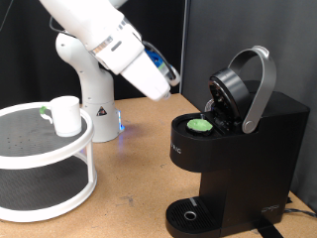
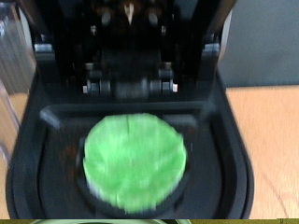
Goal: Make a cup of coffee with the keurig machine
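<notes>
You have the keurig machine standing on the wooden table with its lid raised: the grey-silver arched handle is tipped back and the round brew head is tilted up above the open pod chamber. A pod with a green top sits in that chamber; the wrist view looks straight down on it, ringed by the black chamber wall, with the dark underside of the lid mechanism beyond it. The round drip base at the foot of the machine has nothing standing on it.

Your gripper hangs in the air up and to the exterior view's left of the machine's brew head, near it but apart. Its fingers are hidden behind the blue-and-white hand, so you cannot tell how far apart they are or whether anything is between them.

The cup is well away from the machine, on the exterior view's left, upright on the top tier of a white round two-tier shelf. A small green patch is on its handle, too small to identify.
</notes>
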